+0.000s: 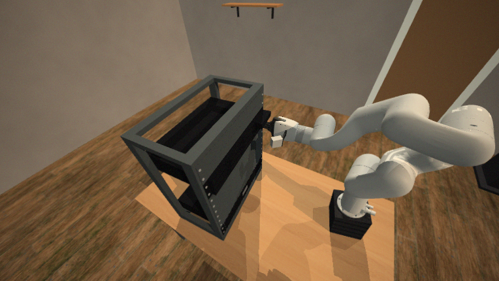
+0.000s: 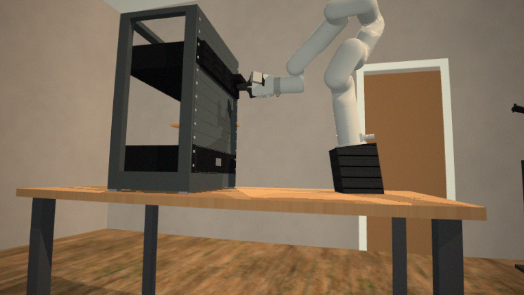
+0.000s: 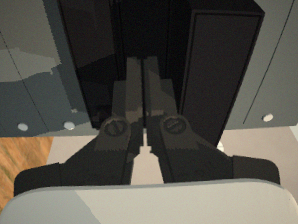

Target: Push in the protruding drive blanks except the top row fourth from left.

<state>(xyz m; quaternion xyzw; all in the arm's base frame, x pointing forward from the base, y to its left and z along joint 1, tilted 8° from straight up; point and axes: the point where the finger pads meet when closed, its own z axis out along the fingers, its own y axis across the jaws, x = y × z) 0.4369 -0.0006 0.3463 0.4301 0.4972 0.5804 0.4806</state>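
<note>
The dark grey rack point(image 1: 195, 149) stands on the wooden table, with the black storage chassis point(image 2: 218, 69) mounted near its top. My gripper point(image 3: 142, 76) is shut and empty. Its fingertips rest against the face of a dark drive blank point(image 3: 143, 26) near the right end of the chassis front. Just to the right of it in the wrist view, another blank point(image 3: 216, 63) stands well out from the front. The gripper also shows at the chassis front in the top view point(image 1: 268, 125) and in the exterior view point(image 2: 241, 86). The other blanks are hidden or too dark to tell apart.
Grey blanking panels point(image 2: 214, 116) fill the rack front below the chassis, and a second black unit point(image 2: 214, 159) sits at the bottom. My arm's black base point(image 1: 350, 219) stands on the table in front of the rack. A door point(image 2: 403, 146) is behind.
</note>
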